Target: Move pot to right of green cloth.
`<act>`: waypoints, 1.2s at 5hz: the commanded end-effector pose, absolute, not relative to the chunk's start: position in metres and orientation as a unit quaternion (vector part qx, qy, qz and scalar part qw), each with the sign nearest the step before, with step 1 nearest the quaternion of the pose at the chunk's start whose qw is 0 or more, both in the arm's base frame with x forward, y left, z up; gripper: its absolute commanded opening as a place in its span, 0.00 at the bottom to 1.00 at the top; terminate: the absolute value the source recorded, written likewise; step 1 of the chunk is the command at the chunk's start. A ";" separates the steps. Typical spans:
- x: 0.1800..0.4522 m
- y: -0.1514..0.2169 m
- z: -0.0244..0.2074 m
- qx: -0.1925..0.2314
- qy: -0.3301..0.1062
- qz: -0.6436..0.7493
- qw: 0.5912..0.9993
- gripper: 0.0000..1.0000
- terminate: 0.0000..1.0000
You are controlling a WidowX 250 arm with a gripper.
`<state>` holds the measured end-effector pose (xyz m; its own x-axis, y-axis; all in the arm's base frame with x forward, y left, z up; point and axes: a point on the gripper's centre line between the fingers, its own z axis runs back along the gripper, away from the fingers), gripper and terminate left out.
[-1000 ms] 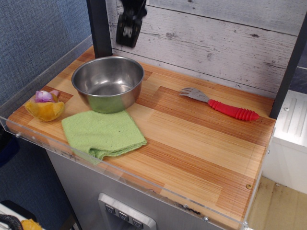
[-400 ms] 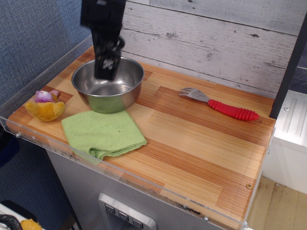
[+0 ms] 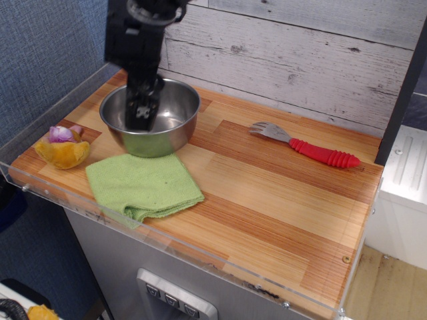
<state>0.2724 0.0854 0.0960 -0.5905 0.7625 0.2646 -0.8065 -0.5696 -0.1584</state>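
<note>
- The wooden tabletop [image 3: 267,200] has a clear raised edge along its front and left sides, and its wide bare stretch to the right of the cloth is where the pot presumably has to land
- The robot arm [image 3: 137,33] reaches down from the top left, steeply enough to bring its tip towards the bowl from above
- The pot [image 3: 151,117], a shiny steel bowl without handles, sits at the back left of the tabletop, directly behind the green cloth and touching or just beside its rear edge; it is not yet on the cloth's right side
- The green cloth [image 3: 143,187] lies folded and slightly rumpled near the front left edge
- The pincer [image 3: 139,115] is still above the pot, over its left part, probably to catch the rim since there is no handle; I cannot tell how far it is open or whether it has hold of anything
- A fork with a red ribbed handle [image 3: 308,148] lies at the back right, well apart from the pot
- An orange plush toy with a purple top [image 3: 62,148] rests at the far left edge, near the cloth
</note>
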 end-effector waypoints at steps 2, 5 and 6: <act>0.287 0.107 0.082 0.077 -0.130 0.887 0.437 1.00 0.00; 0.286 0.111 0.048 0.080 -0.097 0.880 0.458 1.00 0.00; 0.283 0.110 0.040 0.069 -0.072 0.881 0.463 1.00 0.00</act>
